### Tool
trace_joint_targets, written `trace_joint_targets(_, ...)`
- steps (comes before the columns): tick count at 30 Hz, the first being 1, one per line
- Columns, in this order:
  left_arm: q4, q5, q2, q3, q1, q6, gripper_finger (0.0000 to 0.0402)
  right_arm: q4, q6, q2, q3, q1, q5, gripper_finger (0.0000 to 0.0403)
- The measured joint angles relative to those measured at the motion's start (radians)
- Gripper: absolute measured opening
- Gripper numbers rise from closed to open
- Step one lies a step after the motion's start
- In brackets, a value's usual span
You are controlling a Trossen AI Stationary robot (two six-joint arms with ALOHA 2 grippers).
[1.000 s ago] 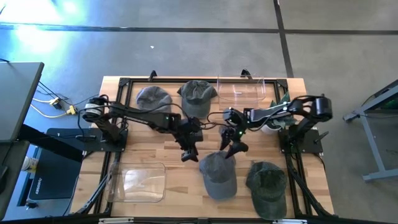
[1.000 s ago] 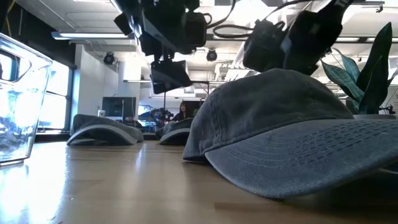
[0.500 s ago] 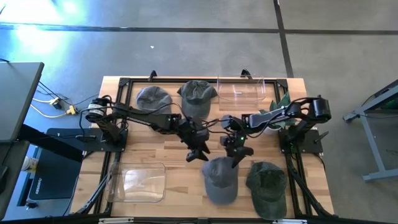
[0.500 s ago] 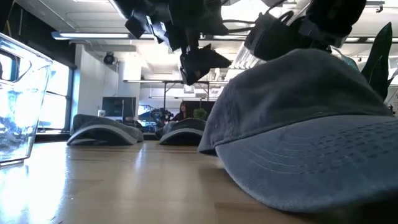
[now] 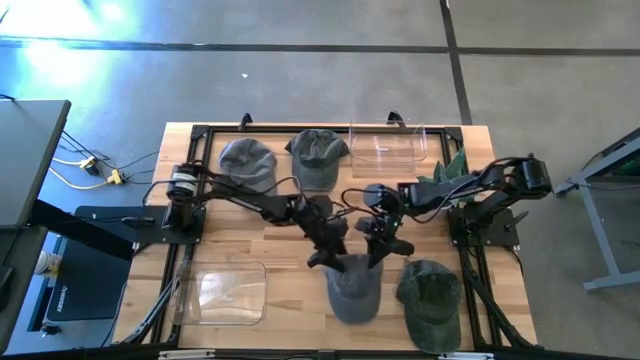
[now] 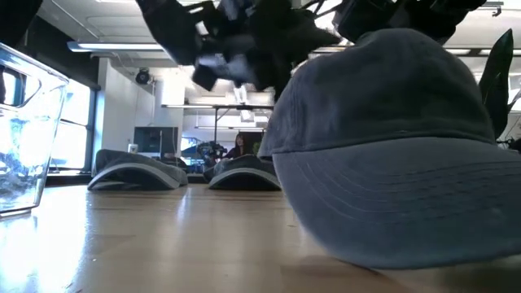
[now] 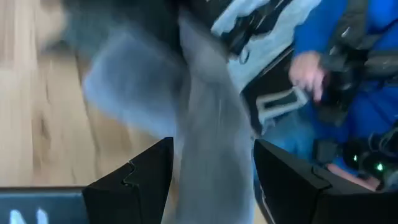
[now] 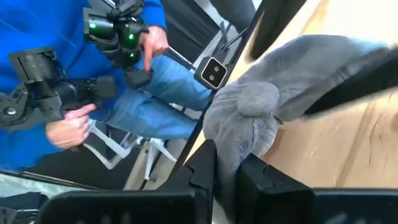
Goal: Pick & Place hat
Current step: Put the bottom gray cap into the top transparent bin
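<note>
A grey hat (image 5: pixel 352 290) (image 6: pixel 391 146) sits near the table's front edge, between my two grippers. Its brim is on the wood and its crown is raised. My right gripper (image 5: pixel 378 254) (image 8: pixel 227 177) is shut on the crown's far right edge. My left gripper (image 5: pixel 322 258) (image 7: pixel 211 180) stands open at the crown's far left edge, with a band of grey cloth (image 7: pixel 208 143) running between its fingers. My right gripper pinches a fold of the grey crown's far edge (image 8: pixel 231 146) between its two fingers, slanting down from the table's far right. That edge is lifted and the brim (image 6: pixel 399 220) stays on the table. My left gripper has cloth between its open fingers; whether they touch it, I cannot tell.
A green hat (image 5: pixel 430 295) lies just right of the grey one. A second grey hat (image 5: pixel 247 157) and another green hat (image 5: pixel 318 152) lie at the back. Clear bins stand at back right (image 5: pixel 388 145) and front left (image 5: pixel 222 292). A person in blue (image 8: pixel 74 68) sits beyond the table.
My right gripper has shut on the grey hat's far edge and risen a little, tipping the crown up while the brim stays on the table. My left gripper has swung toward the table's near right, up to the hat's left side, tipping as it went.
</note>
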Motion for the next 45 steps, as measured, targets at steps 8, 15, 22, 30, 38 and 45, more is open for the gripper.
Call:
trace_joint_targets(8, 0.07, 0.24, 0.004, 0.044, 0.0, -0.04, 0.0218, -0.06, -0.015, -0.001, 0.001, 0.0, 0.022, 0.0008)
trace_joint_targets(15, -0.008, 0.328, -0.02, 0.045, -0.007, -0.073, 0.0218, -0.118, -0.012, -0.001, 0.001, 0.0, 0.001, 0.0013)
trace_joint_targets(22, -0.219, 0.248, -0.02, 0.045, -0.023, 0.073, 0.0218, -0.124, -0.01, -0.004, 0.001, 0.005, -0.04, 0.0011)
trace_joint_targets(30, -0.242, 0.128, -0.02, 0.045, -0.061, 0.129, 0.0217, -0.126, -0.045, -0.004, 0.0, 0.012, -0.029, 0.0012)
trace_joint_targets(38, -0.256, 0.006, -0.02, 0.045, -0.072, 0.217, 0.0199, -0.122, -0.13, -0.004, 0.0, 0.033, 0.082, 0.0029)
trace_joint_targets(45, -0.381, -0.022, -0.02, 0.045, -0.058, 0.323, 0.0096, -0.121, -0.152, -0.004, 0.0, 0.072, 0.039, 0.0134)
